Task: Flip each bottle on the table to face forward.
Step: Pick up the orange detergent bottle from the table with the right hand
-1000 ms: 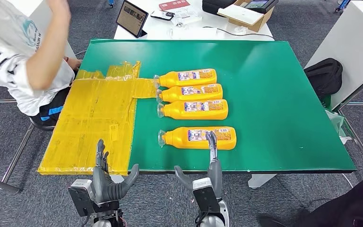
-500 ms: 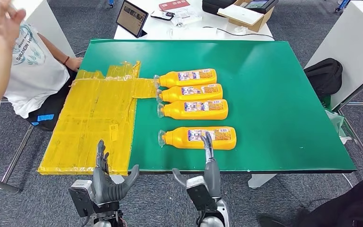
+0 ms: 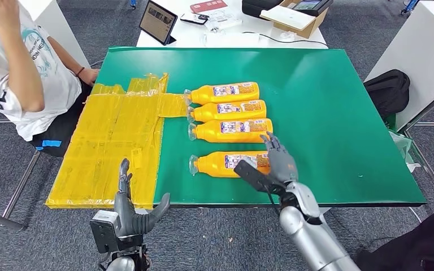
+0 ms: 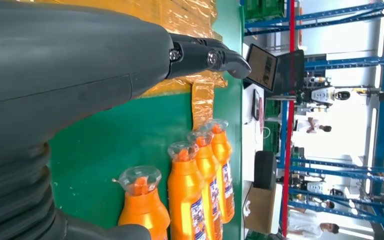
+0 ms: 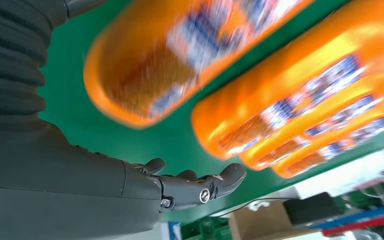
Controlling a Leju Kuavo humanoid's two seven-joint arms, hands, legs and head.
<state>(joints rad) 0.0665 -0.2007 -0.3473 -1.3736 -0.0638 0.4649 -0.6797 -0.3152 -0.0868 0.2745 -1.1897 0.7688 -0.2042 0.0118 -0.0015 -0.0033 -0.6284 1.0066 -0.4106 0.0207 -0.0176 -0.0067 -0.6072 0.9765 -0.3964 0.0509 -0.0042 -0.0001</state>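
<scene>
Bottles lie in a row mid-frame on the green worktop [image 3: 328, 113], right robot hand [image 3: 274, 164] spread empty over the nearest bottle [image 3: 226, 164] to grasp it, left robot hand [image 3: 130, 212] open, idle lower left.

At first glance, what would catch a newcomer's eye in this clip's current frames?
Four orange bottles lie on their sides on the green table, three packed in a row and the nearest bottle set apart. The right hand hovers open over that bottle's base end. A patch of yellow tape covers the table's left part, beside a seated person.
</scene>
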